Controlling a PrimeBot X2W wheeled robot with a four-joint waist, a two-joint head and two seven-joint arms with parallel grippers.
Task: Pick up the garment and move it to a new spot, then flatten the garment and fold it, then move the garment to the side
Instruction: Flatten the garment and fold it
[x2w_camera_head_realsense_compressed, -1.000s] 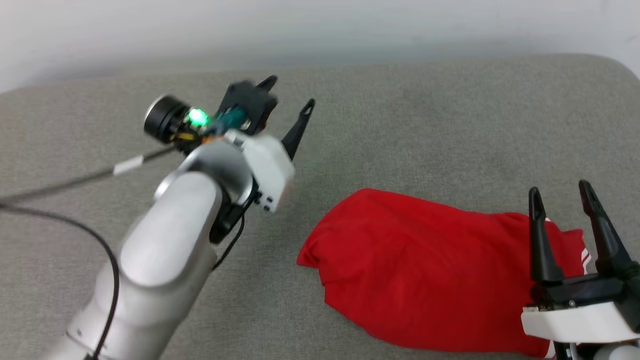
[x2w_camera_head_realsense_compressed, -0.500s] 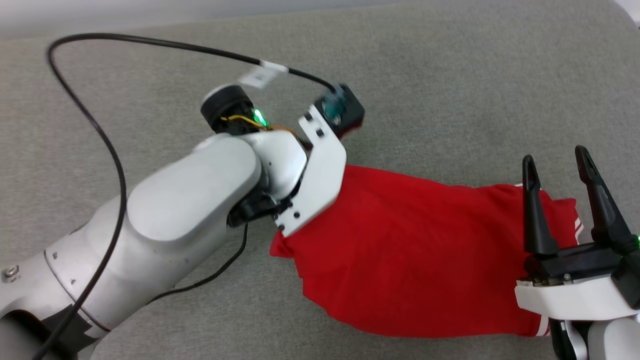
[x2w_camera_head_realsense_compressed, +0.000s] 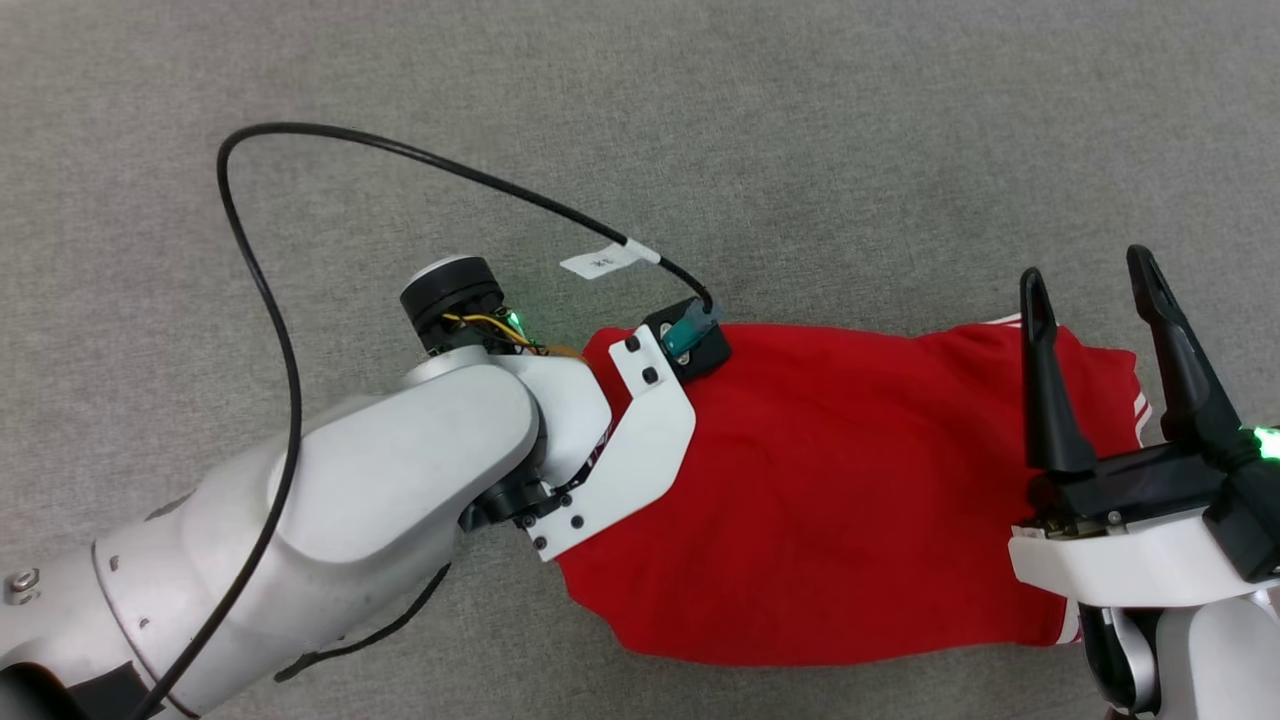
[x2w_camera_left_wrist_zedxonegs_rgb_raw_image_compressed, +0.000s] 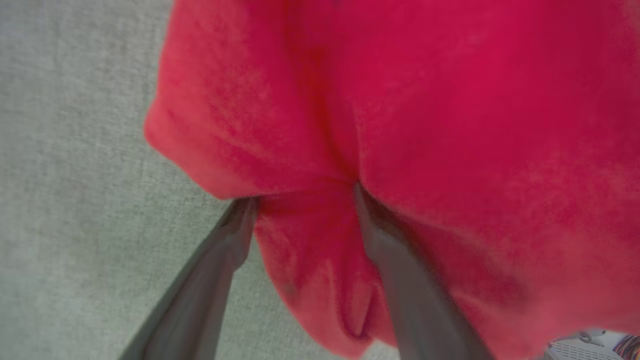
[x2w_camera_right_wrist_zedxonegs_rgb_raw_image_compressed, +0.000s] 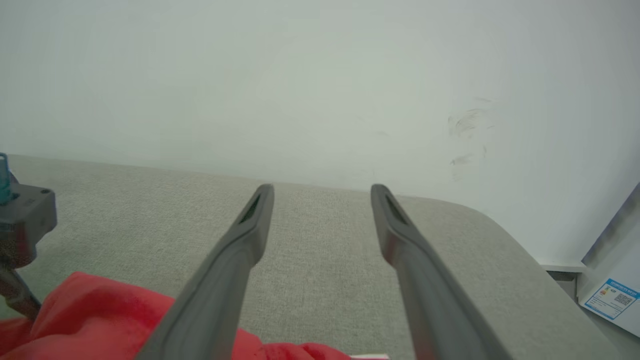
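Note:
The garment, bright red, lies bunched lengthwise on the grey cushion, with white striped trim at its right end. My left arm reaches down onto its left end, and the wrist hides the fingers there. In the left wrist view my left gripper is open, pressed into the garment with a fold of red cloth between its fingers. My right gripper hovers open over the garment's right end and holds nothing. In the right wrist view my right gripper points over the garment toward the wall.
A black cable loops from the left wrist across the cushion. The cushion's rounded far-right corner meets a white wall. A white panel with a blue label stands past that corner.
The head camera has tilted down. My left arm came from raised at the left down onto the garment's left end, and its open fingers now straddle a fold. The right gripper stays open.

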